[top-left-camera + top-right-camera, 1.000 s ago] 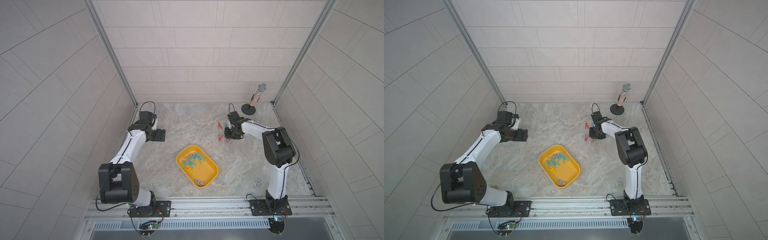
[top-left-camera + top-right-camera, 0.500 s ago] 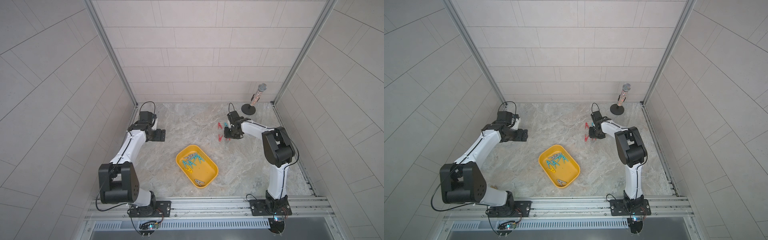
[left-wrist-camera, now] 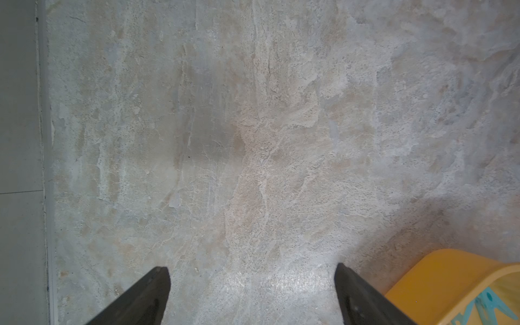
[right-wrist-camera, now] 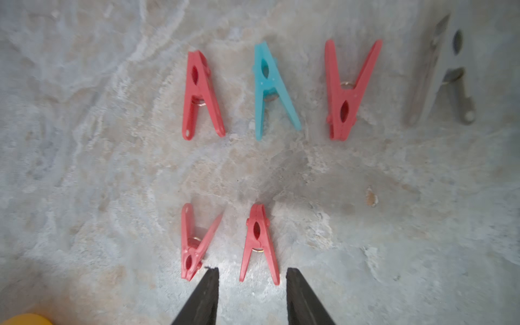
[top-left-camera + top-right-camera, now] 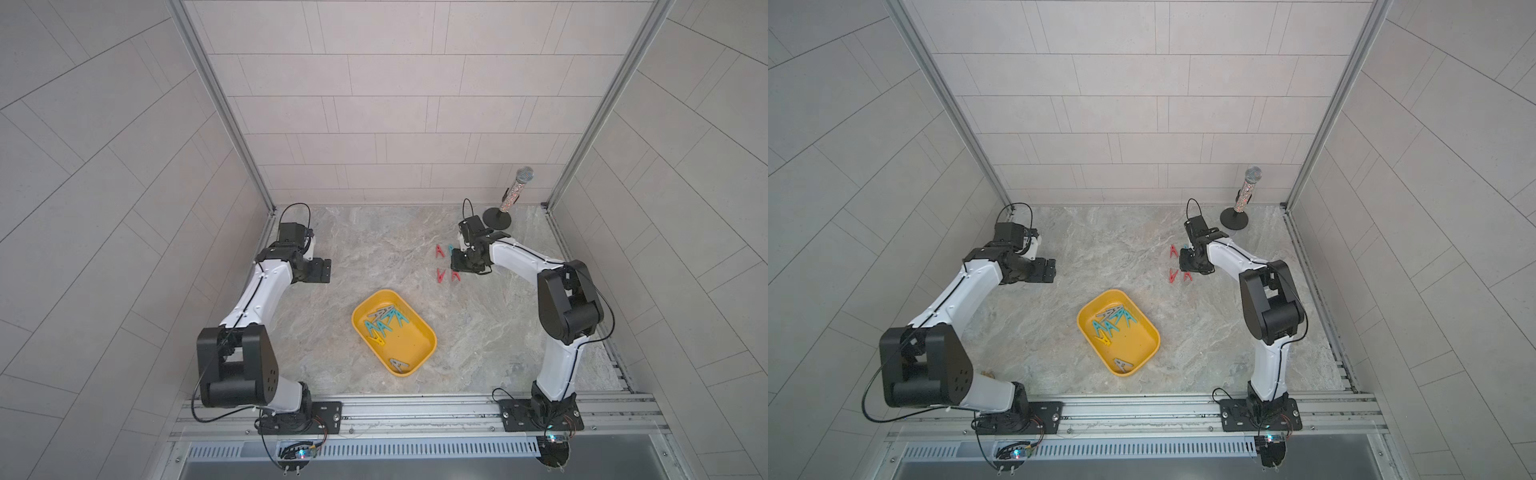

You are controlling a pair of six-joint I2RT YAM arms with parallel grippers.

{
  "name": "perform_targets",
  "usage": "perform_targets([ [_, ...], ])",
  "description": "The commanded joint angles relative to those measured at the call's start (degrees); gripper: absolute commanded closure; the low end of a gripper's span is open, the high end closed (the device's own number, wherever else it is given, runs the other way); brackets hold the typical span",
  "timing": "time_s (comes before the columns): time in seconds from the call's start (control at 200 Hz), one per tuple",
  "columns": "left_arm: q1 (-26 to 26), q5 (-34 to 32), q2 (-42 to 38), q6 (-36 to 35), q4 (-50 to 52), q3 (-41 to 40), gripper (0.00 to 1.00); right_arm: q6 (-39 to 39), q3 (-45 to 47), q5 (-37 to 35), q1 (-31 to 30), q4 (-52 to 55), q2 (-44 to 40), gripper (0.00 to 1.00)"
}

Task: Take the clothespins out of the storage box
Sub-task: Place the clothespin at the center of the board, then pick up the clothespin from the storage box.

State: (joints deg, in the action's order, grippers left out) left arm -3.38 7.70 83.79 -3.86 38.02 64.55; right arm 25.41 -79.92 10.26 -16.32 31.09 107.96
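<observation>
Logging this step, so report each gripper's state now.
Left gripper: open, empty, above the table.
Right gripper: open, holding nothing; a red clothespin lies on the table at its tips.

Bright, even, diffuse overhead light in both top views; pale tiled walls point(image 5: 124, 166) bowed toward edges; faint soft shadows, mild glare on mottled grey-beige stone tabletop point(image 3: 270, 284); right wrist view soft, grey plastic clothespin point(image 4: 443, 63) at border smeared.
</observation>
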Motion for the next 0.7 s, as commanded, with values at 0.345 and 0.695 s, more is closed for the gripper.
perform_targets([
  [0.345,-0.29,-0.04,-0.65,0.08,0.78,0.00,0.01,-1.41,4.00,1.34,-3.81,3.94,-14.74,0.58],
  [0.695,-0.23,0.11,-0.42,0.04,0.74,-0.02,0.01,-5.18,8.04,1.81,-14.78,2.22,-22.80,0.59],
])
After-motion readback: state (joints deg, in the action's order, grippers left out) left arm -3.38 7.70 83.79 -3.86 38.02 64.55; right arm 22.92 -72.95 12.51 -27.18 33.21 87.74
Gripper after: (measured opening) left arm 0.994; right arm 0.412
